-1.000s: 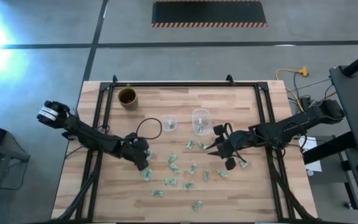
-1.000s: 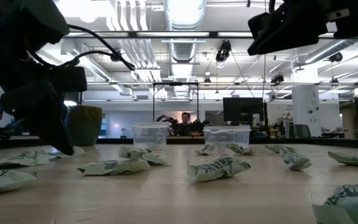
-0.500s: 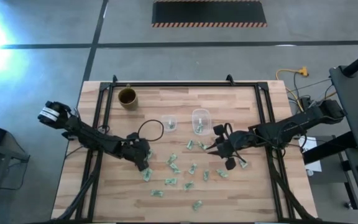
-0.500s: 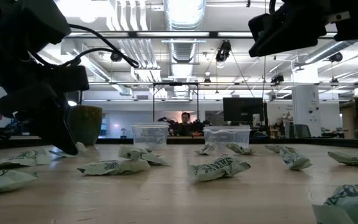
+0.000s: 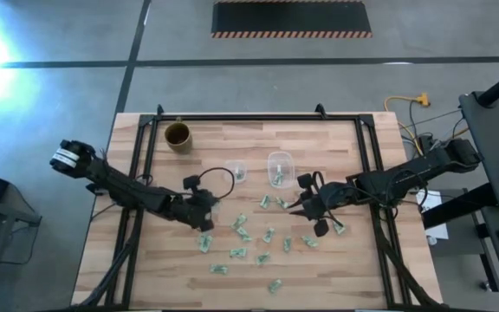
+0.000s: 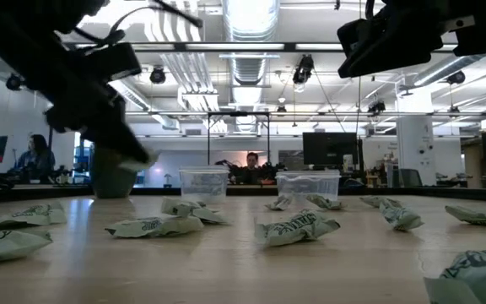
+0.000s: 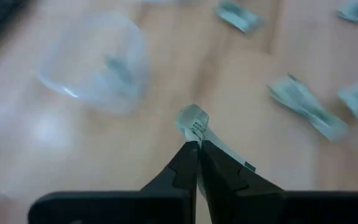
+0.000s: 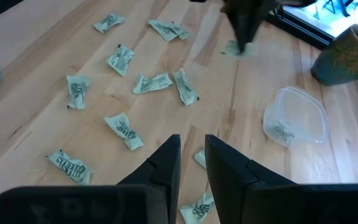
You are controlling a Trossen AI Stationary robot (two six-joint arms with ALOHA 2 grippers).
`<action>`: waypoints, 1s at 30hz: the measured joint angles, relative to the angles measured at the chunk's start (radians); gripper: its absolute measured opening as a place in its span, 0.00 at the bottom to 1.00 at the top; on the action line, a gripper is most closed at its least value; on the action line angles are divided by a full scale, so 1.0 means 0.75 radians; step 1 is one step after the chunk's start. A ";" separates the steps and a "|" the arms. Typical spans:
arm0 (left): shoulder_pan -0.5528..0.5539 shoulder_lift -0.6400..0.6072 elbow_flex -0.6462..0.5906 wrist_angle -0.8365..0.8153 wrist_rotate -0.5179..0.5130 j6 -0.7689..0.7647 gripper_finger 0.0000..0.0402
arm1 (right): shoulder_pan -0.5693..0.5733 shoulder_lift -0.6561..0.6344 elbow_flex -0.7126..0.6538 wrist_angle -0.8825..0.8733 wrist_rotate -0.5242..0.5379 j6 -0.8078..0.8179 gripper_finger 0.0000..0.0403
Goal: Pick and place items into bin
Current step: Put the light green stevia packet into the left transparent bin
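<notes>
- Wooden plank table [image 5: 336, 152] carries scattered small green-and-white wrapper pieces [image 5: 249, 236], mostly in the middle and toward the near edge.
- Left gripper [image 7: 197, 149]: jaws pressed together, pinching one green-and-white wrapper [image 7: 193, 118]; wrapper sticks out past the fingertips, lifted off the table.
- Left arm [image 5: 128, 191] reaches in from the left edge, stretched low and slanted toward centre; in the high view its gripper [image 5: 203, 208] sits just short of the smaller clear plastic tub [image 5: 236, 172].
- Left wrist view: that tub [image 7: 98, 59] is ahead of the jaws, one wrapper inside it.
- Low view: left gripper [image 6: 129, 152] raised above the table, tilted down.
- Right gripper [image 8: 191, 152]: jaws narrowly apart, nothing seen between them; hovers over wrappers.
- Right arm [image 5: 405, 180] comes in from the right edge, extended toward centre, its gripper [image 5: 306, 206] near the larger clear plastic tub [image 5: 279, 166].
- Brown round cup [image 5: 178, 135] stands at the far left corner, well apart from both grippers.
</notes>
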 joint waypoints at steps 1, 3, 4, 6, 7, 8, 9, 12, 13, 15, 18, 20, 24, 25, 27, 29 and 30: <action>0.011 0.000 0.012 -0.001 -0.042 0.031 0.00 | 0.000 -0.001 0.000 0.000 0.000 0.000 0.16; 0.045 0.000 0.025 0.041 -0.098 0.098 0.00 | 0.000 0.000 0.000 0.000 0.000 0.005 0.16; 0.067 0.000 0.026 0.080 -0.109 0.135 0.00 | 0.000 0.000 0.000 0.000 0.000 0.006 0.16; 0.119 0.000 0.026 0.163 -0.118 0.212 0.00 | 0.000 0.000 0.000 0.001 0.000 0.006 0.16; 0.147 0.000 0.026 0.203 -0.117 0.247 0.00 | 0.000 0.000 0.000 0.001 0.000 0.009 0.16; 0.173 0.000 0.026 0.241 -0.118 0.278 0.00 | 0.000 0.000 0.000 0.001 0.000 0.010 0.16; 0.200 0.000 0.026 0.277 -0.117 0.311 0.00 | 0.000 0.000 0.000 0.001 0.000 0.010 0.16; 0.282 0.000 0.026 0.377 -0.116 0.409 0.00 | 0.000 0.000 0.000 0.001 0.000 0.010 0.16; 0.311 0.000 0.026 0.405 -0.115 0.430 0.00 | 0.000 0.000 0.000 0.001 0.000 0.010 0.16; 0.366 0.004 0.026 0.452 -0.095 0.458 0.00 | 0.000 0.000 0.000 0.001 0.000 0.010 0.16; 0.450 0.023 0.026 0.506 0.009 0.482 0.00 | 0.000 0.001 0.000 0.001 0.000 0.010 0.15; 0.490 0.045 0.025 0.539 0.092 0.484 0.00 | 0.000 0.001 0.000 0.000 0.000 0.010 0.15; 0.521 0.089 0.024 0.565 0.129 0.484 0.00 | 0.000 0.001 0.000 0.000 0.000 0.010 0.15; 0.522 0.101 0.024 0.574 0.128 0.484 0.00 | 0.000 0.001 0.000 0.000 0.000 0.010 0.16; 0.521 0.125 0.024 0.588 0.130 0.485 0.00 | 0.000 0.001 -0.002 0.000 0.000 0.009 0.16; 0.521 0.152 0.024 0.603 0.130 0.485 0.00 | 0.000 0.001 -0.003 0.000 0.000 0.008 0.15; 0.521 0.166 0.024 0.614 0.131 0.485 0.00 | 0.000 0.001 -0.003 0.001 0.000 0.008 0.15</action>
